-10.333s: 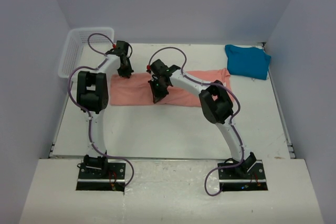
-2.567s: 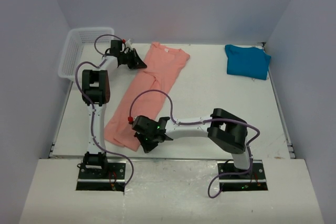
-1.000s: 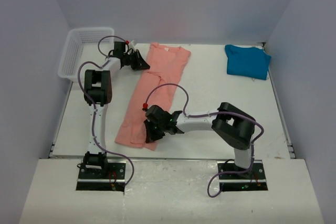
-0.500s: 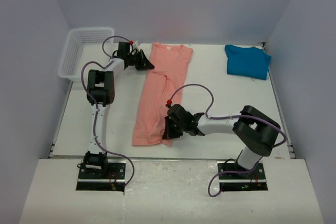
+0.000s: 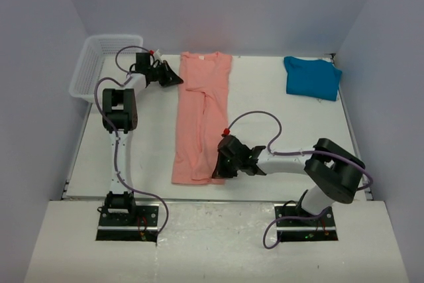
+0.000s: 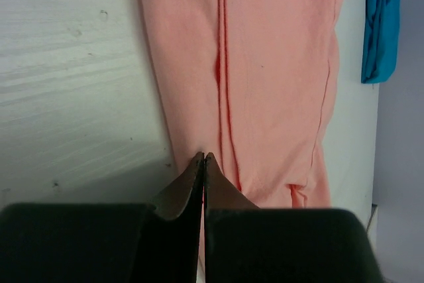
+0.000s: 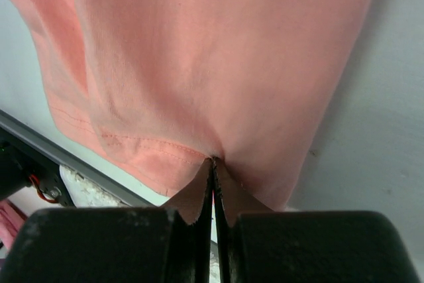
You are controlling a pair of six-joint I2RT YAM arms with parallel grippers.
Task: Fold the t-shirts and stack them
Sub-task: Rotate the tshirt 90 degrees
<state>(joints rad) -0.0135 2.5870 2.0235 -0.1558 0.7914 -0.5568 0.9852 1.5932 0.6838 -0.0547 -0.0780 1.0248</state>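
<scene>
Mid-fold: salmon-pink cloth t-shirt (image 5: 201, 114) stretched near-to-far, left gripper (image 5: 177, 80) clamped on its far-left edge, right gripper (image 5: 216, 173) on its near hem (both jaws pinched tight). Next, probably fold it crosswise, then stack it on the teal-blue cloth t-shirt (image 5: 311, 77) at far right.

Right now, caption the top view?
Left gripper and right gripper pinch opposite ends of pink t-shirt; teal t-shirt folded aside.

No legible text, brand, number or sign; none on salmon-pink t-shirt (image 5: 199, 117); none on teal-blue t-shirt (image 5: 313, 77).
</scene>
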